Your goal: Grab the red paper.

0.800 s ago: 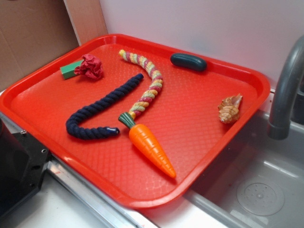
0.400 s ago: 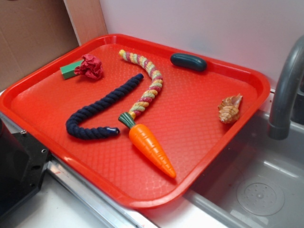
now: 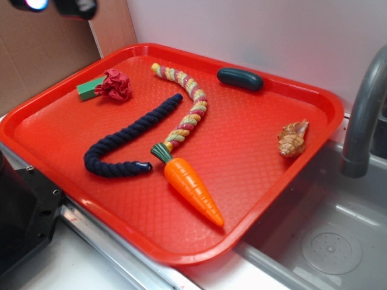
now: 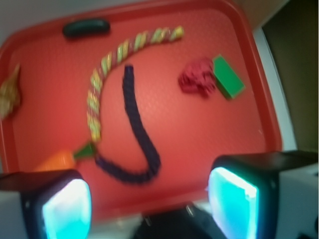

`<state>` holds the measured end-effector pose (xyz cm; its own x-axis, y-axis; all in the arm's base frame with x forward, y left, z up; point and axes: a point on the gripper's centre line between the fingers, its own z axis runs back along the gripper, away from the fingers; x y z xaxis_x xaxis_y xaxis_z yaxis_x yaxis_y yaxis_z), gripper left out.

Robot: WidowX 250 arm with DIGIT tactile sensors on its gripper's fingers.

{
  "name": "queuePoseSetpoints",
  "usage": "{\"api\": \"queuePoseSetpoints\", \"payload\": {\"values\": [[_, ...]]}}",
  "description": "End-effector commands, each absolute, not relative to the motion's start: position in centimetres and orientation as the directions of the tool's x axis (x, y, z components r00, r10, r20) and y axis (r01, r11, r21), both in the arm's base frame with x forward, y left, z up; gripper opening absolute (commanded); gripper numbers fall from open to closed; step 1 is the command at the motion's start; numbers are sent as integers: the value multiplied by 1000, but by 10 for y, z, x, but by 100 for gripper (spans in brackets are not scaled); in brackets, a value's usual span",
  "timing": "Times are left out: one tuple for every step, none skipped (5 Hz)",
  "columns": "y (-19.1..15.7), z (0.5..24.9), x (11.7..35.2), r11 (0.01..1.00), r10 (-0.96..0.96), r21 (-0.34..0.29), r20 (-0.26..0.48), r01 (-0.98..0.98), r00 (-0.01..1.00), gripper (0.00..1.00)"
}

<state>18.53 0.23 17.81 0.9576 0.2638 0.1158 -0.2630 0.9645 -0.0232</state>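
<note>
Tool (image 4: 149,199) spread wide and empty, high above the tray (image 3: 266,199) — approach stage, nothing gripped. Red paper (image 3: 113,85) sits at tray's 10 o'clock corner, touching the green block (image 3: 89,89) — block crowds one side, so descent likely needs care.

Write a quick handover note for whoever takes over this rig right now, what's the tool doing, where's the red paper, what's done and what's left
Tool: open, empty, high above the near edge of the tray, only just showing at the top left of the exterior view.
Red paper: crumpled ball at the tray's far left corner, touching the green block.
Nearby: the dark blue rope lies between the tool and the paper in the wrist view.
Done: nothing grabbed yet.
Left: move over the paper, descend, close on it without catching the block, lift.
</note>
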Motion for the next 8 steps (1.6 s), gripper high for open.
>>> {"api": "queuePoseSetpoints", "payload": {"values": [[48,142,188,817,570,-57,236,-574,787,100],[77,123,183,727,678,-52,211,-685,704,100],[86,113,191,723,682,-38,203,-690,703,100],[86,113,191,723,682,-38,203,-690,703,100],[86,113,191,723,682,-38,203,-690,703,100],[86,113,191,723,682,-38,203,-690,703,100],[86,113,191,723,682,-38,203,-690,703,100],[117,84,191,669,725,11,211,-744,655,100]]}}
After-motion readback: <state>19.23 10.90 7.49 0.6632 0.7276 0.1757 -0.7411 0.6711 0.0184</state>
